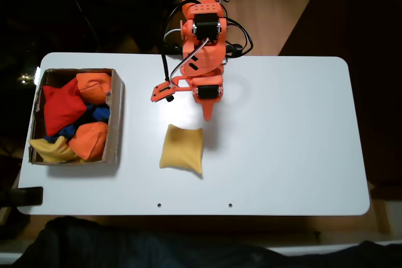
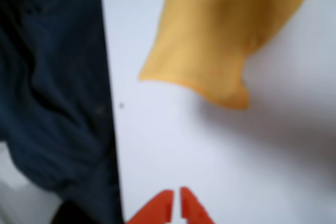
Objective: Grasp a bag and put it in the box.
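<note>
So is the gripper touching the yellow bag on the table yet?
Apart. In the wrist view, bare white table separates the gripper tips from the bag.

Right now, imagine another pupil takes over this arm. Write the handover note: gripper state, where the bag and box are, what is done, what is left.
Gripper: empty, its tips nearly together in the wrist view, raised above the table just short of the bag.
Bag: the mustard-yellow one lies flat on the white table, near the middle, untouched, to the right of the box in the fixed view.
Box: cardboard, at the table's left end in the fixed view, already holding red, orange, blue and yellow bags.
Done: the arm is lined up near the bag.
Left: open, lower, grasp the bag, carry it over the box, release.
</note>
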Action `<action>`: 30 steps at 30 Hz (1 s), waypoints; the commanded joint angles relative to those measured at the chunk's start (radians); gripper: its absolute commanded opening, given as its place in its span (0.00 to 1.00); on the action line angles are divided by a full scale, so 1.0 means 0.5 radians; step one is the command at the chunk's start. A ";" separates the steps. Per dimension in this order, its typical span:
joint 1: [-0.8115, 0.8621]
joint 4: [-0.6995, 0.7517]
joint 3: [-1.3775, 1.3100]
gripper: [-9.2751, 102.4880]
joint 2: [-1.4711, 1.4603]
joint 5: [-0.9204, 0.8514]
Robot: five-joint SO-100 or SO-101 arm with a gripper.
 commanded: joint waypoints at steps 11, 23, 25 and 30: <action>0.301 -0.129 -0.190 0.08 -0.436 -0.012; 0.420 -0.233 -0.242 0.08 -0.758 -0.021; 0.426 -0.233 -0.273 0.08 -0.810 -0.015; 0.457 -0.233 -0.353 0.08 -0.936 0.009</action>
